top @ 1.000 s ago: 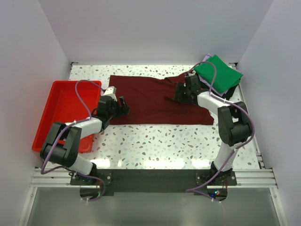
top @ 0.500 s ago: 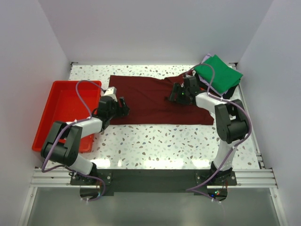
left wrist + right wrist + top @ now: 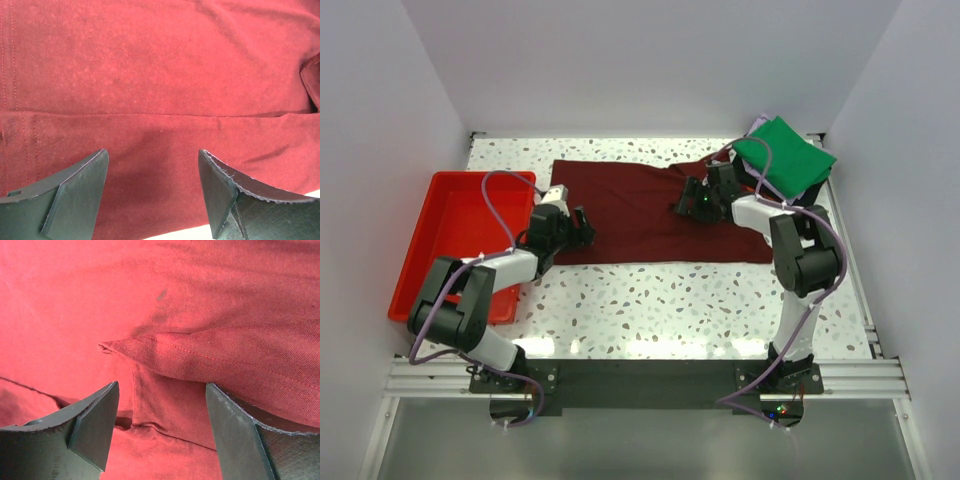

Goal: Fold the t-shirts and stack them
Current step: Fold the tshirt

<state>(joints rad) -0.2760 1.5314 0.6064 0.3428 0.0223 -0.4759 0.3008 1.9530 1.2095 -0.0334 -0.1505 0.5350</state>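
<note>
The dark maroon t-shirt (image 3: 640,210) lies spread flat across the middle of the table. My left gripper (image 3: 582,228) is open, low over its left edge; in the left wrist view the open fingers (image 3: 85,190) frame the cloth (image 3: 150,90) near its lower hem. My right gripper (image 3: 688,200) is open over the shirt's right part, straddling a folded sleeve hem (image 3: 210,355) in the right wrist view. A bright green folded shirt (image 3: 786,157) tops a stack at the back right, with lavender and dark cloth edges under it.
A red plastic tray (image 3: 455,235) sits at the left of the speckled table (image 3: 650,305). White walls close in the back and both sides. The right arm's cable loops beside the green stack.
My right gripper has moved slightly left over the shirt. The left gripper has stayed in place.
</note>
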